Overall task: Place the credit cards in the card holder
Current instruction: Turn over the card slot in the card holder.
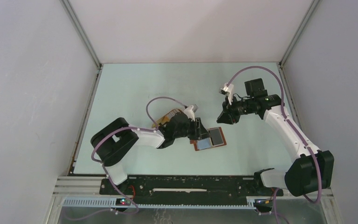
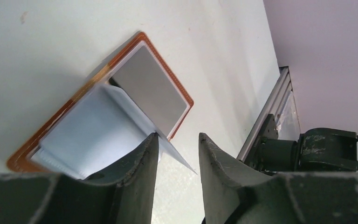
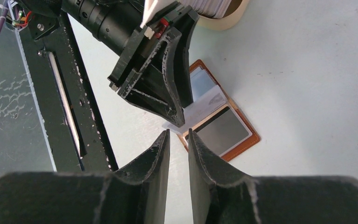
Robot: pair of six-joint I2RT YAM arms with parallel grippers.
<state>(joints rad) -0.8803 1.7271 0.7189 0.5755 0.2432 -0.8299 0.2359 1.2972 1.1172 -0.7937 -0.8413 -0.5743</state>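
Left wrist view: left gripper [image 2: 178,137] and right gripper [image 3: 178,133] are found released; the protruding inner leaf of the card [image 2: 176,157] holder is best nudged flat.

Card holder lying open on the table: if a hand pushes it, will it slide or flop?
The card holder lies flat and thin, so it would probably slide, not tip. Its pale inner leaf stands up loosely beside the left hand, so the pockets are likely floppy.

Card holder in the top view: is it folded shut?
No, the card holder lies spread open, its grey inside facing up.
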